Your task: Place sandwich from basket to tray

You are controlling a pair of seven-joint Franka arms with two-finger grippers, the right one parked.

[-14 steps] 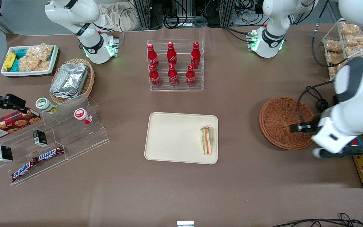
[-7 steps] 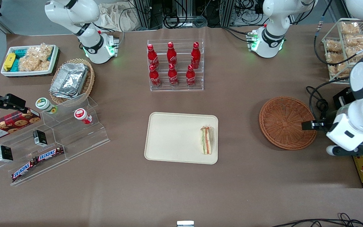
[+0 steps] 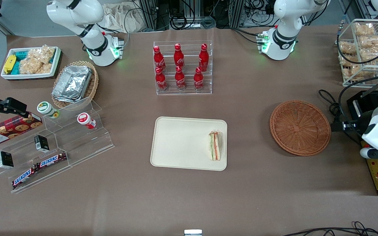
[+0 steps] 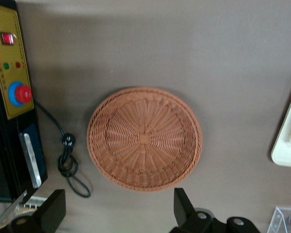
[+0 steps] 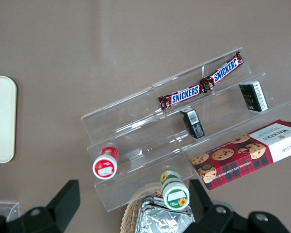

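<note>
Our claw (image 4: 117,213) is hanging spread wide and gripping nothing, off the rim of the basket (image 3: 300,127) toward the working arm's end of the counter (image 3: 258,183), with the basket showing between its two black fingers (image 4: 183,208) in the wrist view. We are seeing the sandwich (image 3: 215,146) lying on the tray (image 3: 179,144), at the tray edge closest to the basket, well apart from the claw.

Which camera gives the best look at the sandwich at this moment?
The front view: the sandwich lies whole and unobstructed on the tray, at its end nearest the empty basket. The left wrist view shows only the tray's edge and a sliver of the sandwich; the right wrist view shows only a tray corner. The open gripper hangs beside the basket.
</note>
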